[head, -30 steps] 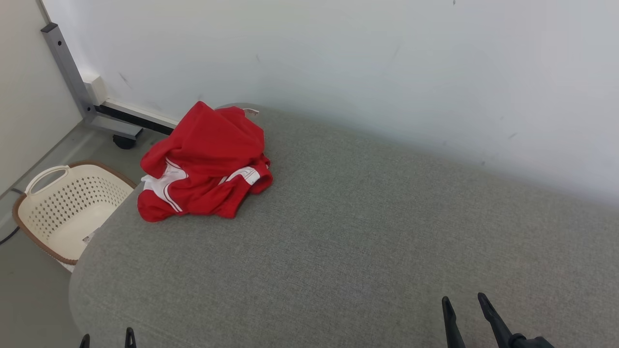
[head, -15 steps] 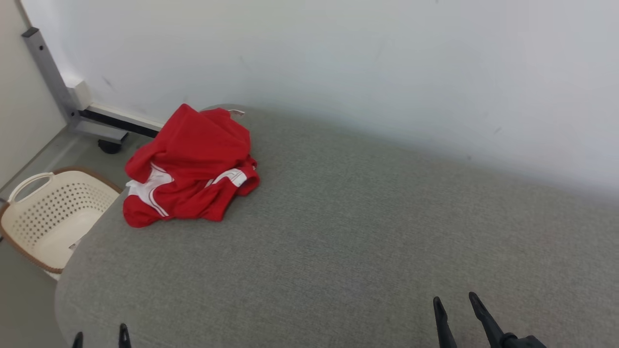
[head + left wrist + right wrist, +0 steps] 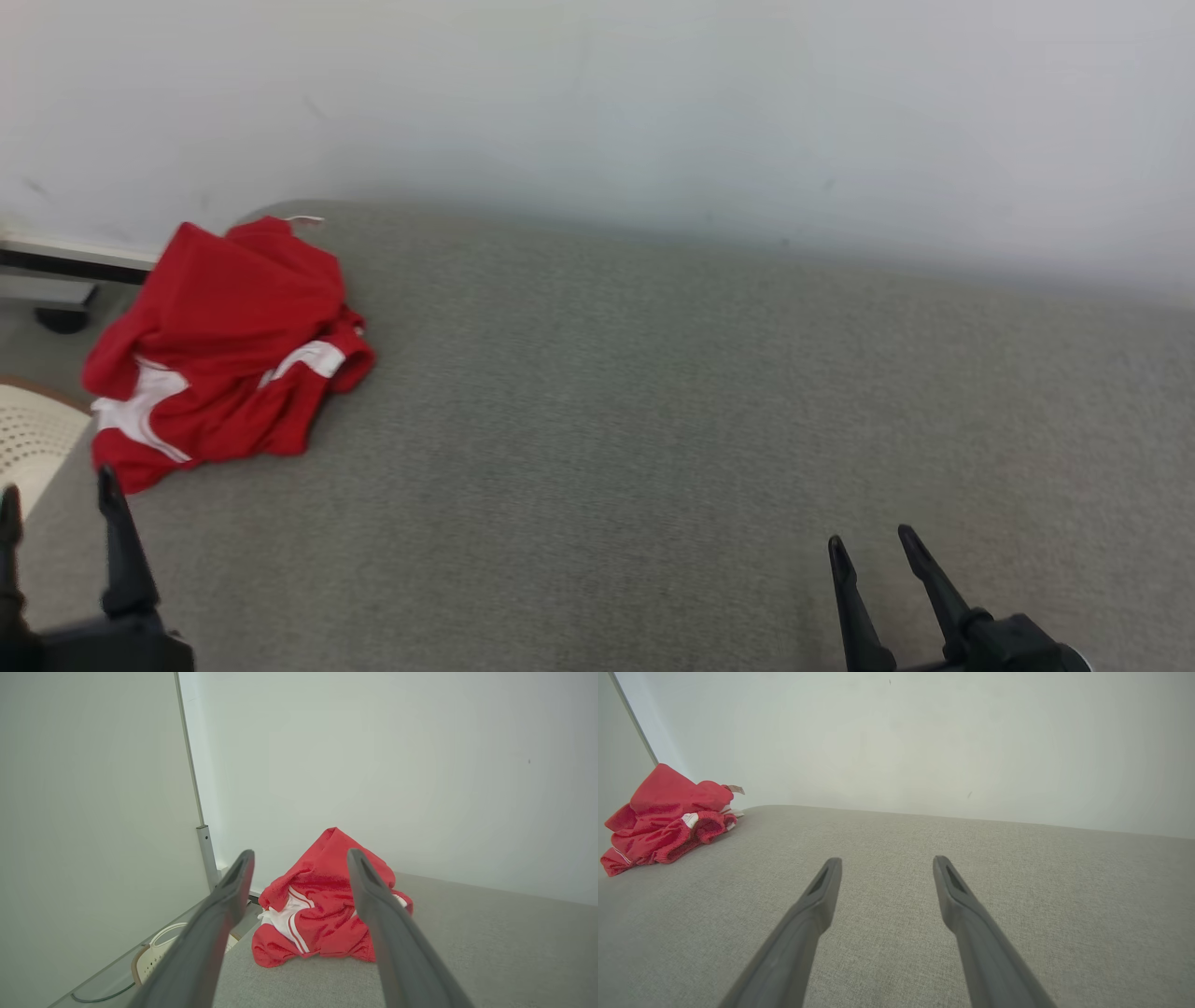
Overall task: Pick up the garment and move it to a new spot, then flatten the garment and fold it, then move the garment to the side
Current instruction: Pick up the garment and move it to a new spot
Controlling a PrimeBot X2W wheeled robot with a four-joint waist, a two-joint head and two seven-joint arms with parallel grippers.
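A basket (image 3: 28,434) sits at lower left; its contents cannot be told. The garment (image 3: 219,350) lies crumpled on the table (image 3: 653,420), left. The left gripper (image 3: 58,485) and right gripper (image 3: 870,537) have jaws apart, empty.
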